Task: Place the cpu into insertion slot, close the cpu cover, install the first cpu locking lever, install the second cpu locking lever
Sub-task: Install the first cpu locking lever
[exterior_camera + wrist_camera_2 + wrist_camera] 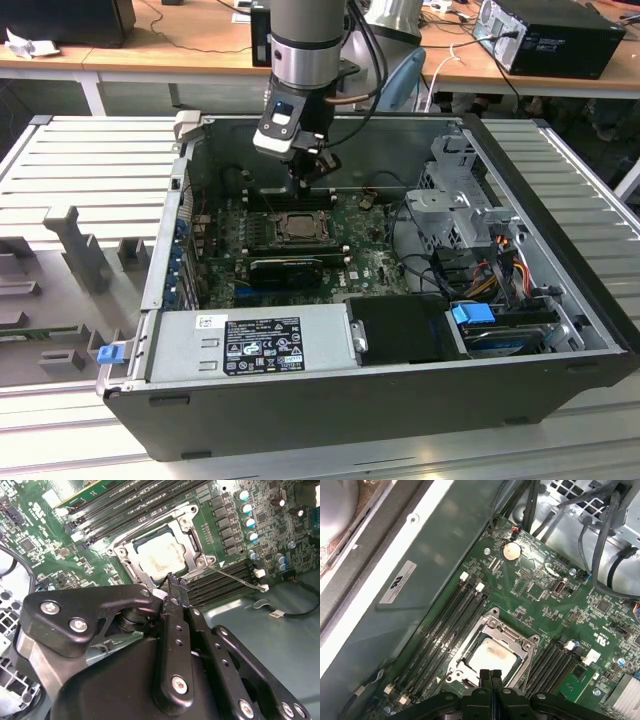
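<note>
The tool (172, 582) hangs just above the near edge of the socket, its two fingers pressed together with nothing between them; the first wrist view shows them (490, 674) as a closed pair over the chip. Directly beneath, the cpu (160, 557) lies flat in the insertion slot (268, 230), and the cpu cover (187, 532) is down around it, its window framing the grey top.

Just beyond, a thin locking lever (235, 576) slants out across the memory slots (125, 510) and appears unlatched.

The likely risk is a slip: closed fingertips pushing a thin sprung rod could slide off it, letting it snap back or driving the tool into the cover or the board. A descent slightly off line could also scrape the chip's top.

The second wrist view makes the lever plain. The first wrist view adds the coin cell (510, 551) and the cables (600, 545) further along the board. The exterior view places the tool (315, 170) inside the open computer case (330, 400) on the ribbed desk (80, 150).
</note>
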Controlling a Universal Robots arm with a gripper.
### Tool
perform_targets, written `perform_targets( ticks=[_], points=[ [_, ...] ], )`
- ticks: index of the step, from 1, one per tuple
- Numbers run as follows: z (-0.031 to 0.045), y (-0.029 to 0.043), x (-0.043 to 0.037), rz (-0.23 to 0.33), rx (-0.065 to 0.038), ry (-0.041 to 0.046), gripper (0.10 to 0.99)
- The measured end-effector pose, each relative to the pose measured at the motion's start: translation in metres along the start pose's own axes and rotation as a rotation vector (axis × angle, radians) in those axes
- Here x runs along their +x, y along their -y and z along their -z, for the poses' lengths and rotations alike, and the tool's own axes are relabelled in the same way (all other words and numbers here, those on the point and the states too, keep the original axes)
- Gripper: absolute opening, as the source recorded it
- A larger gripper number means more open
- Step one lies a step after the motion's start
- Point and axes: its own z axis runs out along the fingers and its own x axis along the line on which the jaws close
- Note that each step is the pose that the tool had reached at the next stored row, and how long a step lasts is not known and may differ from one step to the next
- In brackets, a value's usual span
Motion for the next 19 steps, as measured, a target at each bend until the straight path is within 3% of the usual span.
perform_targets(
  ticks=[10,19],
  points=[
    [0.0000,0.0000,0.0000,0.082,0.001,-0.0019,0.106],
    [0.0000,0.0000,0.0000,0.114,0.001,-0.0026,0.106]
  ],
)
